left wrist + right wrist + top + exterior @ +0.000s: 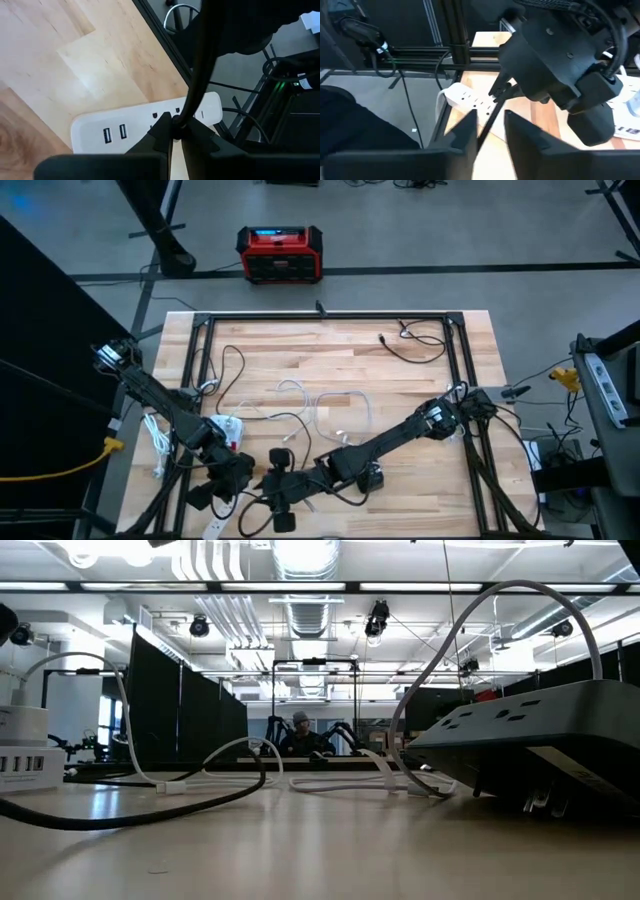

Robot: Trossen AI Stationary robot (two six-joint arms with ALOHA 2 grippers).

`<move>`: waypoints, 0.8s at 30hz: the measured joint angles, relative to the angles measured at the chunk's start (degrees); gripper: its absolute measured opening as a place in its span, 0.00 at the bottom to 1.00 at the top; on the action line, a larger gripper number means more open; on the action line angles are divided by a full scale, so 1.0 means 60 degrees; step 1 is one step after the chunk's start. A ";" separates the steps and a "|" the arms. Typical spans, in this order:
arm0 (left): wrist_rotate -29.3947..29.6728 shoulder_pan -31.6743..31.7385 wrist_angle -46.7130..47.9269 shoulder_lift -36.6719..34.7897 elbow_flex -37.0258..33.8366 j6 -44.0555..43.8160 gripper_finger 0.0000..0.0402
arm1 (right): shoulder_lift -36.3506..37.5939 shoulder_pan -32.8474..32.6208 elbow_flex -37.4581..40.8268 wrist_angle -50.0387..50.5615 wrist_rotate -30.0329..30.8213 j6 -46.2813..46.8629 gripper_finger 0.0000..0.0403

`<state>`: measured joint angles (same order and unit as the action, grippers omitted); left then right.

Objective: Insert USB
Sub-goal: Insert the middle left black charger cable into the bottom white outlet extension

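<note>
White strip, USB not in yet.
I see left claw clenched on black cable above it; right claw released.

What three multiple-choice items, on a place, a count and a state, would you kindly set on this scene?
1. Where does the white power strip lie?
A) at the table edge
B) mid-table
C) on the floor
2. How many USB ports show on it?
A) none
B) two
C) four
3. The left gripper is:
A) open, empty
B) out of view
C) shut on the black cable

A: the strip lies along the wood's rim.
B: two slots sit side by side.
C: the fingers meet on the cable.
</note>
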<state>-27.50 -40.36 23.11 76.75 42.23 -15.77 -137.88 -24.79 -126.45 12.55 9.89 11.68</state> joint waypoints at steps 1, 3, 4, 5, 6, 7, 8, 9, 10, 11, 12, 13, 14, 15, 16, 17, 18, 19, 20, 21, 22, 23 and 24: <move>0.0003 0.0000 0.0000 0.0000 0.0009 0.0000 0.03 | 0.0000 0.0014 0.0000 -0.0007 -0.0124 -0.0017 0.19; 0.0000 0.0000 0.0004 0.0000 0.0013 -0.0021 0.03 | 0.0000 0.0014 0.0010 0.0009 -0.0150 -0.0024 0.07; 0.0003 0.0004 0.0004 0.0000 0.0013 -0.0036 0.03 | 0.0000 0.0014 0.0018 0.0038 -0.0146 -0.0100 0.04; 0.0003 0.0005 0.0005 0.0000 0.0013 -0.0046 0.03 | 0.0000 0.0014 0.0018 0.0038 -0.0143 -0.0184 0.02; 0.0006 0.0007 0.0004 0.0000 0.0013 -0.0071 0.03 | 0.0000 0.0010 0.0018 0.0022 -0.0101 -0.0252 0.02; 0.0023 0.0009 0.0004 0.0000 0.0013 -0.0101 0.03 | 0.0000 0.0008 0.0018 0.0004 -0.0001 -0.0286 0.02; 0.0093 0.0011 0.0007 0.0000 0.0013 -0.0127 0.03 | 0.0000 -0.0004 0.0018 0.0011 0.0128 -0.0252 0.01; 0.0217 0.0011 0.0011 0.0000 0.0013 -0.0199 0.03 | 0.0000 -0.0009 0.0018 0.0061 0.0245 -0.0198 0.01; 0.0418 0.0011 0.0022 0.0000 0.0013 -0.0380 0.03 | -0.0003 -0.0019 0.0018 0.0134 0.0377 -0.0148 0.01; 0.0645 0.0011 0.0061 0.0000 0.0013 -0.0567 0.04 | 0.0000 -0.0031 0.0018 0.0187 0.0489 -0.0080 0.01; 0.0783 0.0011 0.0116 0.0000 0.0013 -0.0673 0.05 | 0.0008 -0.0057 0.0018 0.0243 0.0590 0.0046 0.01; 0.0880 0.0011 0.0204 0.0000 0.0017 -0.0745 0.08 | 0.0024 -0.0061 0.0018 0.0336 0.0663 0.0156 0.00; 0.0929 0.0015 0.0332 0.0000 0.0026 -0.0815 0.11 | 0.0067 -0.0092 0.0018 0.0477 0.0851 0.0285 0.00; 0.0977 0.0015 0.0497 -0.0004 0.0028 -0.0898 0.14 | 0.0109 -0.0118 0.0018 0.0679 0.1102 0.0436 0.00; 0.1009 0.0015 0.0688 -0.0004 0.0028 -0.1029 0.18 | 0.0163 -0.0145 0.0018 0.0892 0.1355 0.0586 0.00; 0.1021 0.0015 0.0862 -0.0004 0.0028 -0.1167 0.22 | 0.0214 -0.0176 0.0018 0.1127 0.1614 0.0753 0.00; 0.1046 0.0015 0.0991 -0.0004 0.0027 -0.1359 0.25 | 0.0262 -0.0204 0.0018 0.1345 0.1876 0.0922 0.00; 0.1210 0.0011 0.1075 -0.0004 0.0024 -0.1603 0.29 | 0.0303 -0.0242 0.0018 0.1536 0.2109 0.1071 0.00; 0.1500 -0.0001 0.1162 -0.0007 0.0024 -0.1915 0.32 | 0.0359 -0.0250 0.0018 0.1731 0.2300 0.1195 0.00; 0.1834 -0.0015 0.1294 -0.0009 0.0020 -0.2224 0.34 | 0.0397 -0.0267 0.0018 0.1851 0.2401 0.1356 0.00; 0.2226 -0.0035 0.1432 -0.0033 0.0015 -0.2555 0.37 | 0.0438 -0.0287 0.0018 0.1906 0.2442 0.1436 0.00; 0.2638 -0.0071 0.1574 -0.0067 0.0011 -0.2885 0.39 | 0.0474 -0.0304 0.0018 0.1940 0.2467 0.1512 0.00; 0.3064 -0.0104 0.1704 -0.0125 0.0009 -0.3208 0.41 | 0.0491 -0.0307 0.0018 0.1928 0.2481 0.1562 0.00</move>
<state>-9.12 -40.98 33.34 76.00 42.28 -35.02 -134.94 -26.63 -126.34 24.12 24.77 21.05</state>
